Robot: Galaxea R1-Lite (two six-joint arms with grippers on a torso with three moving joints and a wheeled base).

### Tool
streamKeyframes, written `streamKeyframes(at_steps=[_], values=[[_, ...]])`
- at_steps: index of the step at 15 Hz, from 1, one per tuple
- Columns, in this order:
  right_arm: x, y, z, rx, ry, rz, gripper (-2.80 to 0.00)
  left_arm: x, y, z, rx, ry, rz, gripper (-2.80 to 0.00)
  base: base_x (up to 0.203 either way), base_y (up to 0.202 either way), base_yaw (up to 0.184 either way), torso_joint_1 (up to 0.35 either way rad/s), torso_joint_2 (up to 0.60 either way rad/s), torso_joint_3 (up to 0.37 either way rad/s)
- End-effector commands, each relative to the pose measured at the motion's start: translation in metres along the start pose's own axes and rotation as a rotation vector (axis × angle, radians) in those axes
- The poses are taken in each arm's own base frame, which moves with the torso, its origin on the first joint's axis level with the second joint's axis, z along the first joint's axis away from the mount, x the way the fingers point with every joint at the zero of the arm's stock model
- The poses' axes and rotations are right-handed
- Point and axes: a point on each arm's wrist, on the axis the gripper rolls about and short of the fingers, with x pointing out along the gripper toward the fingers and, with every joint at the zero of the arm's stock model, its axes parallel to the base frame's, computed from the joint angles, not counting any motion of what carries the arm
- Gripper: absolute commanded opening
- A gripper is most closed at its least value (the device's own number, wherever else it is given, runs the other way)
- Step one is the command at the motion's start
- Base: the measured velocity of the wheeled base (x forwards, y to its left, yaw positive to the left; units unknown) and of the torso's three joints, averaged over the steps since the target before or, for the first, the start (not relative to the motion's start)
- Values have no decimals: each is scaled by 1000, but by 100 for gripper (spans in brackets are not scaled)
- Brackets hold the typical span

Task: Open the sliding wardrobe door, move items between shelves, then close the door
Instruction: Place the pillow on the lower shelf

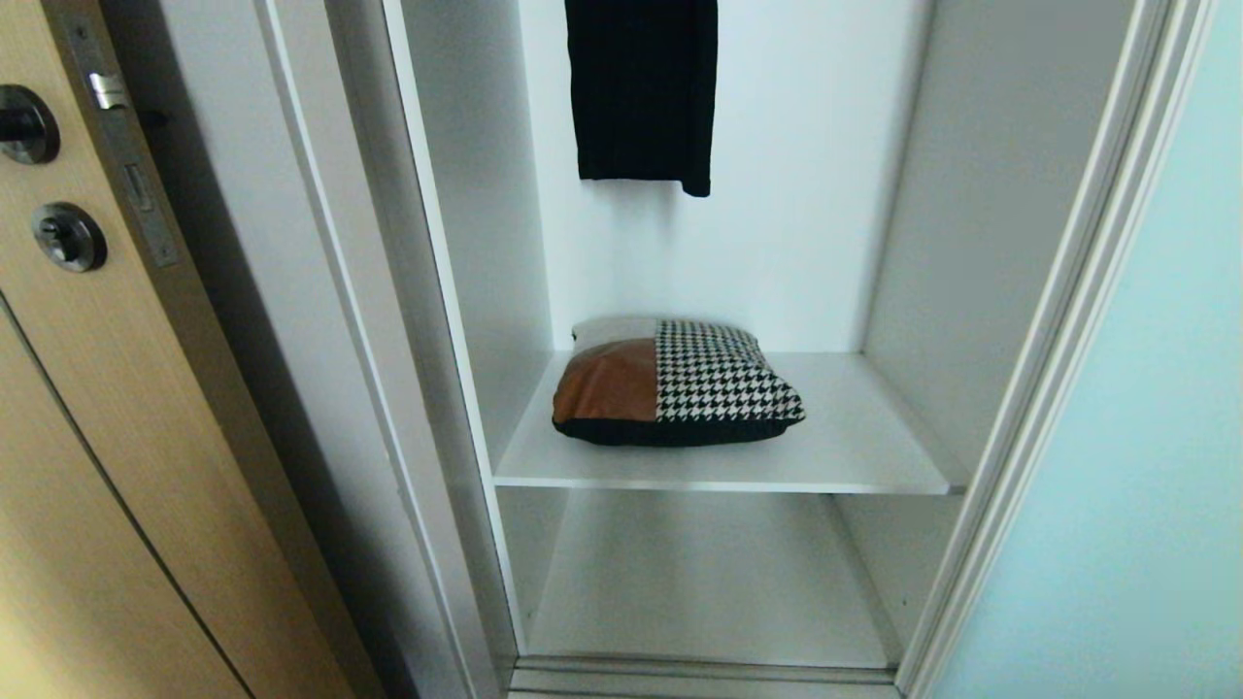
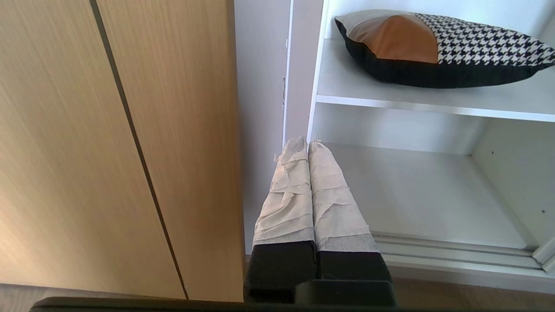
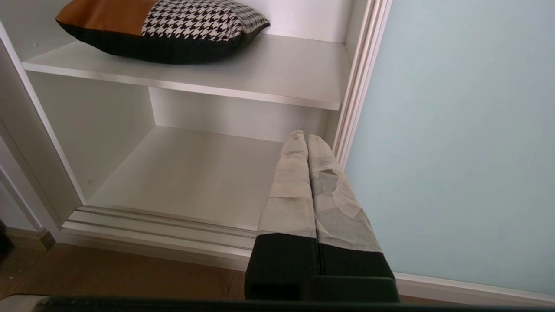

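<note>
The sliding wardrobe door (image 1: 1126, 466), frosted pale blue-green glass in a white frame, stands slid to the right, so the white compartment is open. A cushion (image 1: 675, 383) with tan leather, houndstooth and a black back lies on the upper white shelf (image 1: 855, 437). The lower shelf (image 1: 699, 582) is bare. My left gripper (image 2: 308, 145) is shut and empty, low in front of the compartment's left post. My right gripper (image 3: 305, 138) is shut and empty, low by the door's frame (image 3: 360, 78). The cushion (image 2: 433, 47) (image 3: 164, 28) sits well above both. Neither arm shows in the head view.
A long black garment (image 1: 643, 92) hangs above the cushion at the back. A light wood door (image 1: 107, 427) with black handle and lock stands left of the wardrobe. A silver floor track (image 3: 160, 227) runs along the bottom front, with brown floor before it.
</note>
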Motion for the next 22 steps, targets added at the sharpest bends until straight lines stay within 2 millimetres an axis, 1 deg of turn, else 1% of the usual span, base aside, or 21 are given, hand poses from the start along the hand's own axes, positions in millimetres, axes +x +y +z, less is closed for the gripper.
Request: streamKeyframes(at_steps=[1, 22], values=[[0, 0, 0, 0, 0, 0, -280, 0, 0, 0, 0, 1, 0, -280, 0, 0, 0, 0, 0, 0], [0, 0, 0, 0, 0, 0, -280, 0, 0, 0, 0, 2, 0, -280, 0, 0, 0, 0, 0, 0]])
